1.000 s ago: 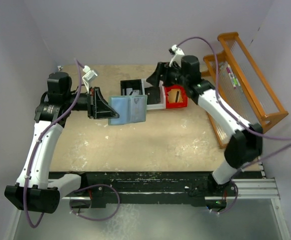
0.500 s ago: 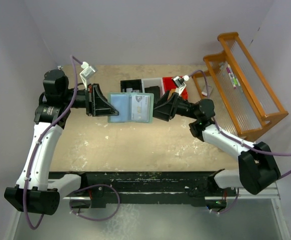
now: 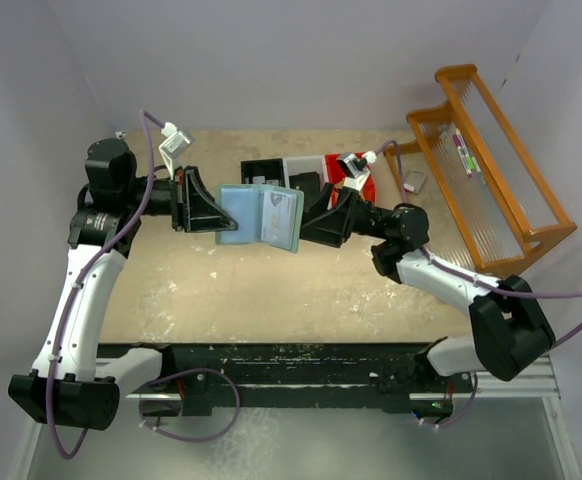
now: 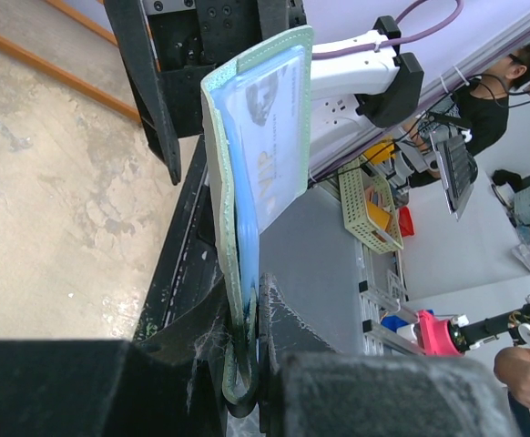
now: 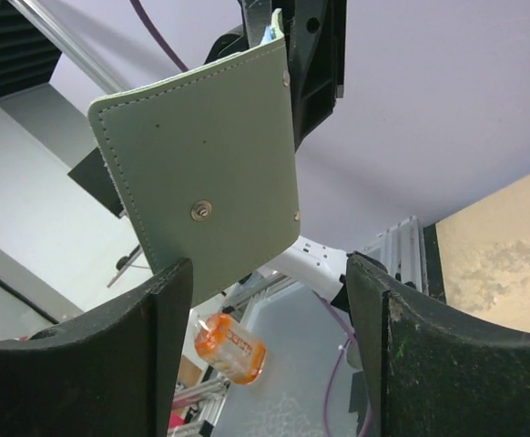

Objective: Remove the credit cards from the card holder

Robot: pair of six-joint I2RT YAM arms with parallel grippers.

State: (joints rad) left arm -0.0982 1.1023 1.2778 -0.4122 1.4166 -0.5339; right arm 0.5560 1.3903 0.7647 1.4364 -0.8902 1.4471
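Left wrist view: your left tool (image 4: 247, 320) was pinched together on the bottom edge of the card holder (image 4: 267, 118), which stood up from the fingers. It looked pale teal with a stitched border, half folded. A pale card (image 4: 279, 150) with blue and orange print sat in its inner slot.

On the right wrist view, your right tool (image 5: 267, 266) had its two dark fingers (image 5: 169, 364) spread apart. The holder's (image 5: 201, 164) outer panel was just beyond them, its lower corner hidden behind one finger. That face was plain green-grey with a metal snap at its centre and two small rivets along one side.

From above, you held the holder (image 3: 261, 217) off the surface (image 3: 271, 290), clamped by the left tool (image 3: 221, 215), with the right tool (image 3: 309, 215) at its other edge. Behind it sat the black bin (image 3: 264, 172) and the red bin (image 3: 363, 187), and farthest off the wooden rack (image 3: 496, 170).
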